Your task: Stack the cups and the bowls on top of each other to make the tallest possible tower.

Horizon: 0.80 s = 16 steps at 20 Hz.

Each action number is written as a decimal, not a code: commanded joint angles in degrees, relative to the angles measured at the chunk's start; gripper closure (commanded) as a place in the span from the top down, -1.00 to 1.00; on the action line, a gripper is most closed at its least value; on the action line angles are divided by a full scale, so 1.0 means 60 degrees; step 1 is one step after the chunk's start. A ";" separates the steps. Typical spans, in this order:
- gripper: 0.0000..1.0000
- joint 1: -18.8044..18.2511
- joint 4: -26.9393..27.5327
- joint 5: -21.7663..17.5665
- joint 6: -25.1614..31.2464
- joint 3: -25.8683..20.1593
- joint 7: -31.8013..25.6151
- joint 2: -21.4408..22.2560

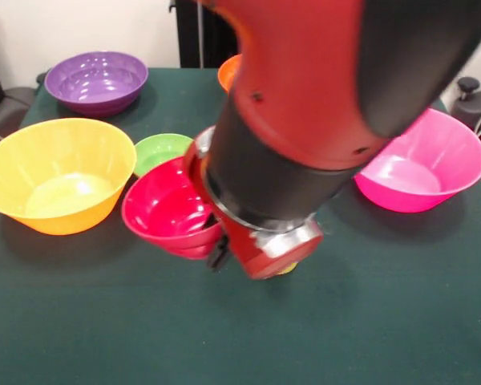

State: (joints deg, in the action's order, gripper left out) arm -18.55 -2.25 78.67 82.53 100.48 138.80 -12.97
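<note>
From where I stood across the dark green table (80, 321), the thick red and black robot arm (305, 104) came down from above and filled most of the middle, its wrist end well above the cloth. The gripper (218, 255) itself was almost wholly hidden under that wrist; only a small black part showed at its lower left, just beside a glossy red round plastic bowl (164, 208), and I could not tell whether the claw was apart, together or clamped on anything. That red bowl sat tilted, its mouth turned toward me, and a second reddish rim showed beneath it, though what lay under there was not clear. A sliver of yellow (286, 270) peeped out under the wrist's lower edge. Behind the red bowl, not touching it, stood a small glossy green plastic bowl (159, 150), upright. To the left rested a large orange-yellow plastic bowl (56, 172), and farther back a medium purple plastic bowl (96, 80). Behind the arm, only the edge of an orange plastic bowl (227, 72) showed. On the right sat a large pink plastic bowl (433, 164), well apart from the red one
</note>
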 commanded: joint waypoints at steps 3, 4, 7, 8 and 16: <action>-1.00 0.0875 -0.0481 -0.1760 0.0376 -0.1711 -0.1747 0.0050; -1.00 0.0901 -0.0521 -0.1815 0.0243 -0.1807 -0.1682 -0.0036; -1.00 0.1269 -0.0883 -0.2314 0.0122 -0.2430 -0.1457 -0.0060; -1.00 0.1415 -0.1019 -0.2487 0.0154 -0.2615 -0.1397 -0.0043; -1.00 0.2085 -0.1888 -0.3618 0.0285 -0.3719 -0.1358 0.0547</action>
State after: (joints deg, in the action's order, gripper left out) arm -8.12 -7.49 64.43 82.53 86.56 138.80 -12.02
